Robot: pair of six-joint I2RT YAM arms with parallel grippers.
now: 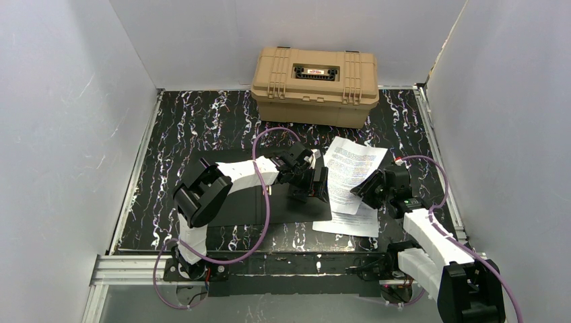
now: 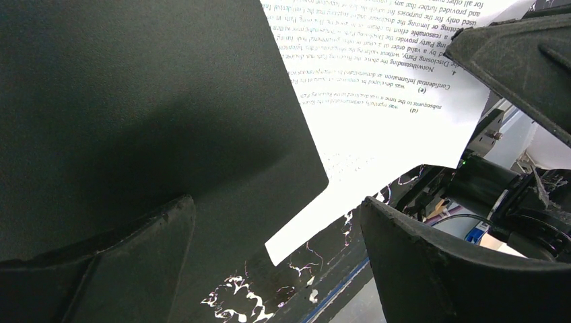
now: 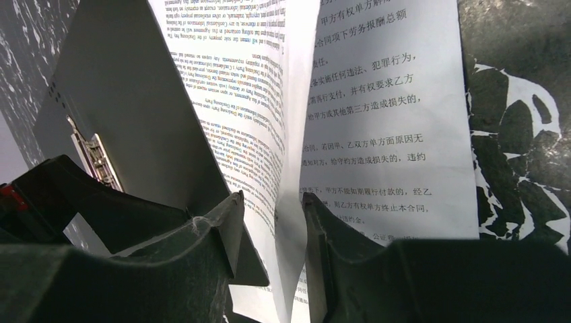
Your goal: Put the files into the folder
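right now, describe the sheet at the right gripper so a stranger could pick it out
In front of the tan case, just right of the open black folder, white sheets lie on the table. The one meant is the tilted sheet, running between the right gripper's fingers. It has small English print; the sheet beside it has Chinese characters.

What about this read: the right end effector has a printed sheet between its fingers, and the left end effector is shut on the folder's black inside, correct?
Not quite. The left end effector is wide open over the black inside of the folder, gripping nothing; the left wrist view shows it. The right end effector does have a printed sheet between its fingers.
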